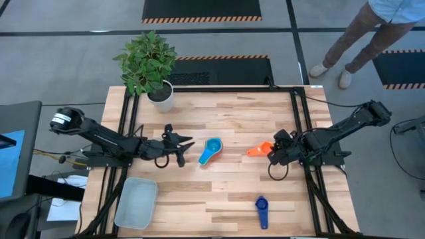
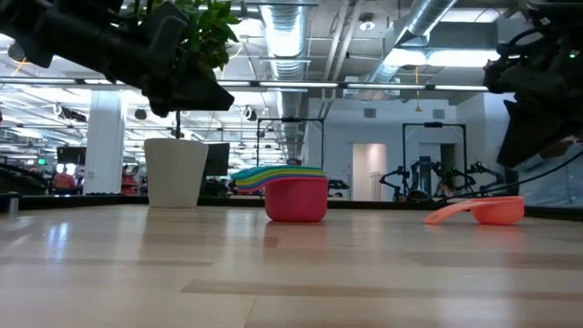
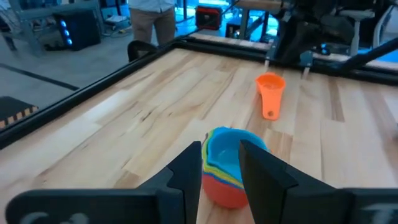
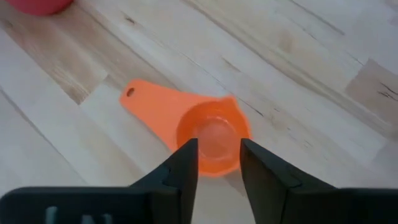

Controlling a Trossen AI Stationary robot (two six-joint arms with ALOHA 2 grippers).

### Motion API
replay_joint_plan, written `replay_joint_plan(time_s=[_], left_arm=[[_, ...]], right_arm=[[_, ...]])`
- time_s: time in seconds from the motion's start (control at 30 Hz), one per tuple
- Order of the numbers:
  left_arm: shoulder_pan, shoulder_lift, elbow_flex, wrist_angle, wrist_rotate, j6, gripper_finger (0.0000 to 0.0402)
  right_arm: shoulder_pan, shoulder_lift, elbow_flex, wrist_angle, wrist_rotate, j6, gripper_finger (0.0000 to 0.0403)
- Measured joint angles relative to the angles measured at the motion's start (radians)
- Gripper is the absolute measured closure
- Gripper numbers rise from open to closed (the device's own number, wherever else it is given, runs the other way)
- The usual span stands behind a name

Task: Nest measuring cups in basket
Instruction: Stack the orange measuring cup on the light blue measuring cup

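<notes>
A nested stack of measuring cups (image 1: 211, 150) stands on its red bottom cup (image 2: 297, 200) at the table's middle, with a light blue cup on top (image 3: 229, 149). My left gripper (image 1: 183, 151) is open and hovers just left of the stack, its fingers framing it in the left wrist view (image 3: 221, 163). An orange cup (image 1: 260, 149) lies alone on the wood to the right. My right gripper (image 1: 273, 154) is open and hangs above that cup (image 4: 211, 138), clear of it in the low view (image 2: 537, 109). A dark blue cup (image 1: 261, 210) lies near the front edge. The basket (image 1: 136, 203) sits at the near left corner.
A white plant pot (image 1: 161, 97) with a green plant stands at the far left corner of the table. A person's legs (image 1: 345, 46) show on the floor beyond the far right corner. Bare wood lies between the stack and the basket.
</notes>
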Motion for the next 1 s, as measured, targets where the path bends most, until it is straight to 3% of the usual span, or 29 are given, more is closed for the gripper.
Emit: replay_joint_plan(time_s=[0.2,0.37,0.6,1.0], left_arm=[[-0.011,0.003,0.000,0.058,-0.045,0.018,0.0307],[-0.028,-0.021,0.000,0.054,-0.074,0.050,0.0307],[-0.027,-0.020,0.000,0.007,-0.078,0.044,0.0307],[-0.025,-0.020,0.000,0.006,-0.081,0.043,0.0307]], right_arm=[[-0.025,0.009,0.000,-0.090,0.001,0.076,0.0209],[-0.051,0.078,-0.001,-0.091,0.022,0.098,0.0193],[-0.146,0.188,-0.001,-0.001,0.008,-0.037,0.0202],[-0.303,0.290,-0.001,0.101,-0.156,-0.356,0.0250]])
